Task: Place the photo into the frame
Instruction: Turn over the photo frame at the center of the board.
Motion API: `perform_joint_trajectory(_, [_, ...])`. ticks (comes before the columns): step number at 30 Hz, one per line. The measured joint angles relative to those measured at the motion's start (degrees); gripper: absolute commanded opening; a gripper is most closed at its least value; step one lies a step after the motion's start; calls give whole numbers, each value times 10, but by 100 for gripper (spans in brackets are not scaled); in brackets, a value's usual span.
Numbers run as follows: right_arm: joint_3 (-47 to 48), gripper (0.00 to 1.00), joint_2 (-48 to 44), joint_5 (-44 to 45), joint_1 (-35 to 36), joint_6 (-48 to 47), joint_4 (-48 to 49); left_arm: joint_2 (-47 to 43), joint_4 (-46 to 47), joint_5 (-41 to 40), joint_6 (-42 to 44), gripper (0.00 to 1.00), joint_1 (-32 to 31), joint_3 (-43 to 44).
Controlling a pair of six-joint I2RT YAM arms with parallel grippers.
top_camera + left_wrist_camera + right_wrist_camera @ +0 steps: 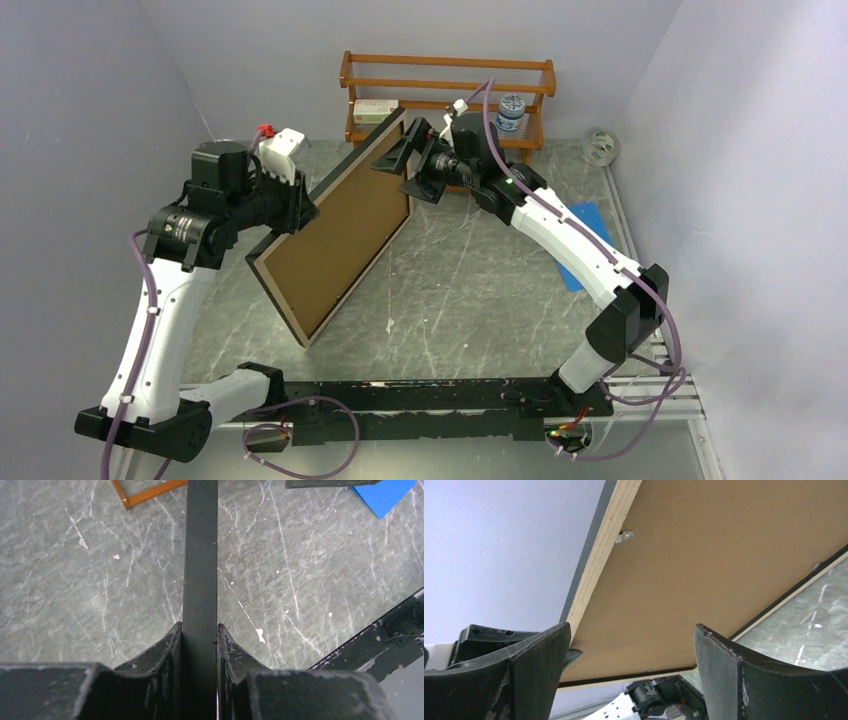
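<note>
A: Nearest first. Left claw?
B: Left claw (200,627) is clamped on the frame (200,555). Both fingers are tight on its thin black edge, partway along one long side.
A: Frame position?
B: It's up over the bench (470,290), tilted, with its back facing the overhead camera. The long axis runs near-left to far-right. The near corner sits low by the bench; can't tell if it touches.
A: Materials?
B: It's a flat, stiff rectangle. The edge is black, with a pale bare-wood strip on the back. A matte brown backing board (340,235) fills it, and there's a small metal tab (625,535) at the rim. The bench is grey, marbled and scratched. A blue sheet (585,245) lies flat at right, under the right arm.
A: Right claw?
B: Right claw (400,160) is spread wide and grips nothing. It's at the frame's far, upper end, just beside the back face. The board lies straight ahead of its fingers.
A: Photo?
B: Not visible in any view. It might sit behind the board; can't tell.
A: Which arm acts next?
B: My guess is that left only holds. Right is free and nearer the far end and that tab, so any work on the back falls to it.
A: Farthest?
B: A wooden rack (450,75) stands at the wall, and a tape roll (600,145) sits in the far-right corner.
</note>
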Motion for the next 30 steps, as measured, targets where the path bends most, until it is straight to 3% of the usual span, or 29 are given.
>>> perform_joint_trajectory(17, [29,88,45,-56,9,78,12,1,52,2,46,4,-46,-44])
perform_joint_trajectory(21, [55,87,63,-54,18,79,-5,3,54,6,53,24,-57,-46])
perform_joint_trajectory(23, [66,87,70,-53,21,79,-17,3,58,14,61,42,-60,-54])
perform_joint_trajectory(27, [79,85,78,-42,28,79,-40,2,75,55,65,66,-62,-63])
perform_joint_trajectory(30, [79,83,78,-36,28,79,-55,-3,85,93,66,75,-64,-63])
